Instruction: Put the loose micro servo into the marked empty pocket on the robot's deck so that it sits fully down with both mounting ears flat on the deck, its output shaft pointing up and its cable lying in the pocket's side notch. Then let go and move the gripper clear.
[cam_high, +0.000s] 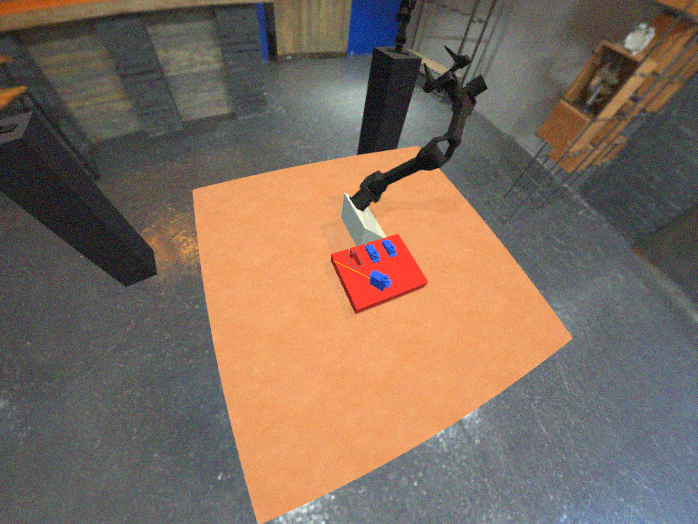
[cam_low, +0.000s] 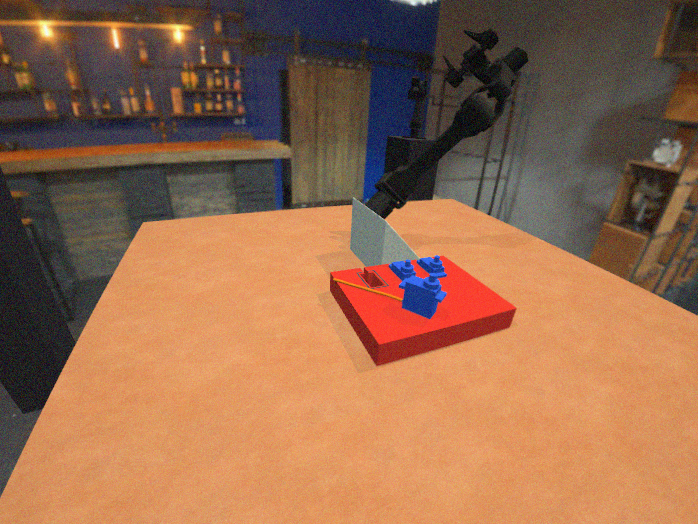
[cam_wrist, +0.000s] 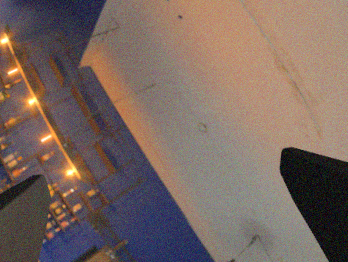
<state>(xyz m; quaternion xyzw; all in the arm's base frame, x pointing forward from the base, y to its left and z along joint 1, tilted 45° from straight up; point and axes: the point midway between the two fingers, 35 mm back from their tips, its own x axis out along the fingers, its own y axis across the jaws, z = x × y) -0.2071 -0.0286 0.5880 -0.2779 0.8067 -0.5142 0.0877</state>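
The loose blue micro servo (cam_high: 380, 280) (cam_low: 421, 297) stands on the red deck (cam_high: 408, 279) (cam_low: 467, 307), in front of the pocket row, body upright and output shaft up. Its orange cable (cam_high: 349, 267) (cam_low: 366, 289) runs to the deck's left back corner. The marked pocket (cam_high: 354, 257) (cam_low: 373, 278) at the row's left end is empty, outlined, with a side notch. My gripper (cam_high: 436, 57) (cam_low: 454, 45) (cam_wrist: 165, 175) is wide open and empty, high above and behind the deck, pointing up and away. The wrist view shows only ceiling, walls and shelves between the fingers.
Two seated blue servos (cam_high: 372, 253) (cam_high: 389, 247) (cam_low: 404, 269) (cam_low: 433, 265) are right of the pocket. A pale upright panel (cam_high: 353, 219) (cam_low: 366, 234) stands just behind the deck, near the arm's base. The orange table top (cam_high: 338, 394) (cam_low: 281, 394) surrounds them.
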